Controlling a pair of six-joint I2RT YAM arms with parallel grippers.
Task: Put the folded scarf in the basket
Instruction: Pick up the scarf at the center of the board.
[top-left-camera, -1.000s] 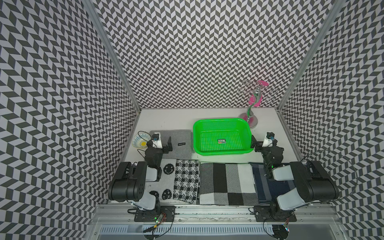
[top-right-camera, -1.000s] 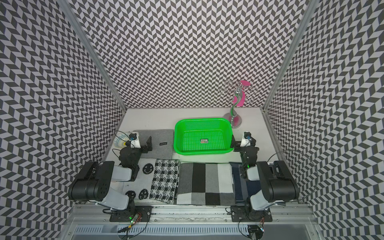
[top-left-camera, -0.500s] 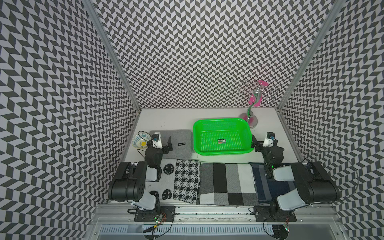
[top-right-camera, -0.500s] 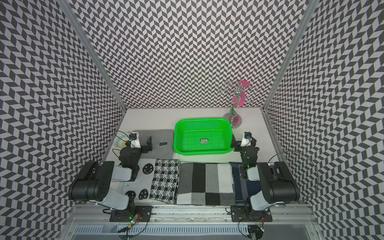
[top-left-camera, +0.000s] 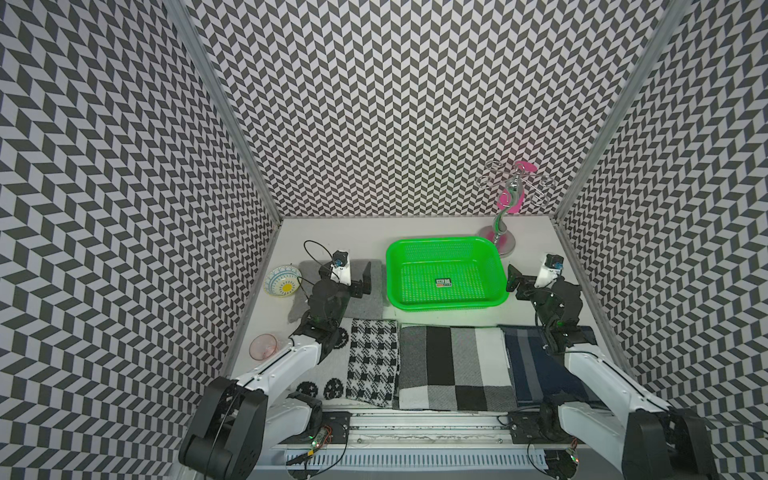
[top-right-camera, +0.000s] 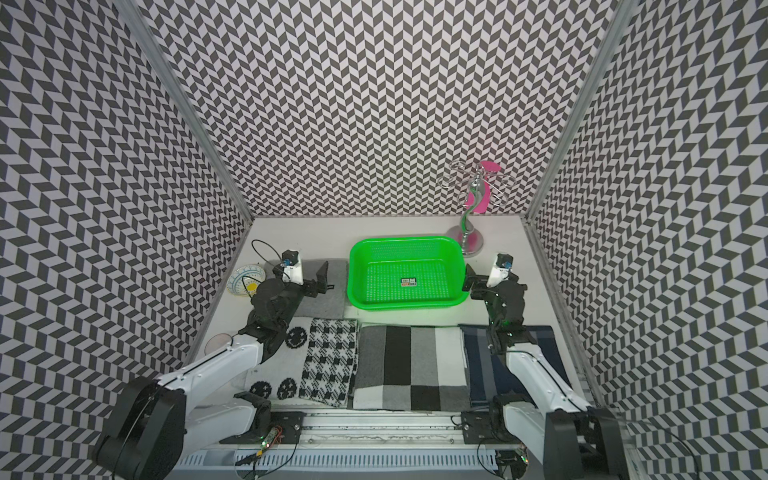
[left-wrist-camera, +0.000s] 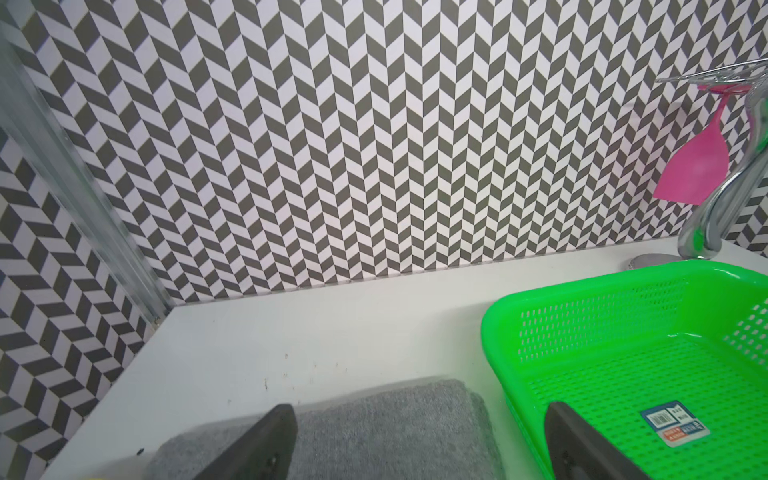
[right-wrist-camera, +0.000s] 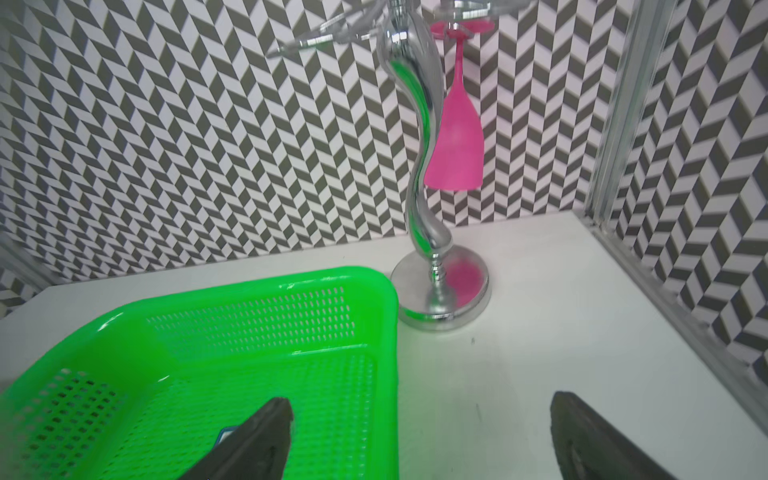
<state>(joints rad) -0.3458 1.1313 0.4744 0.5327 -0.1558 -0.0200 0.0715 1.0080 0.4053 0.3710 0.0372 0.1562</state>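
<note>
Along the left edge of the desk (top-left-camera: 332, 237) stand a clear pink cup (top-left-camera: 263, 345) and, farther back, a patterned bowl (top-left-camera: 283, 281) with a yellow centre. Just beside the bowl lies the grey folded scarf (top-left-camera: 365, 308), flat on the desk next to the left wall of the basket (top-left-camera: 444, 306) and outside it. The left gripper (left-wrist-camera: 419, 411) hovers over this scarf with its jaws spread wide and nothing in them.

Along the front edge lies a row of three more scarves. A white smiley-and-houndstooth scarf (top-left-camera: 370, 357) lies partly under the left arm. A scarf in grey, black and white blocks (top-left-camera: 453, 365) is in the middle. A navy striped scarf (top-left-camera: 528, 365) lies under the right arm.

The bright green basket sits behind the block scarf, with a sticker (top-left-camera: 443, 283) on its floor. At the back right corner a chrome glass rack (top-left-camera: 498, 232) holds a pink wine glass (top-left-camera: 512, 201) upside down.

The right gripper (right-wrist-camera: 419, 401) hangs at the basket's right wall, released and empty. One finger is over the basket and the other over bare desk.
</note>
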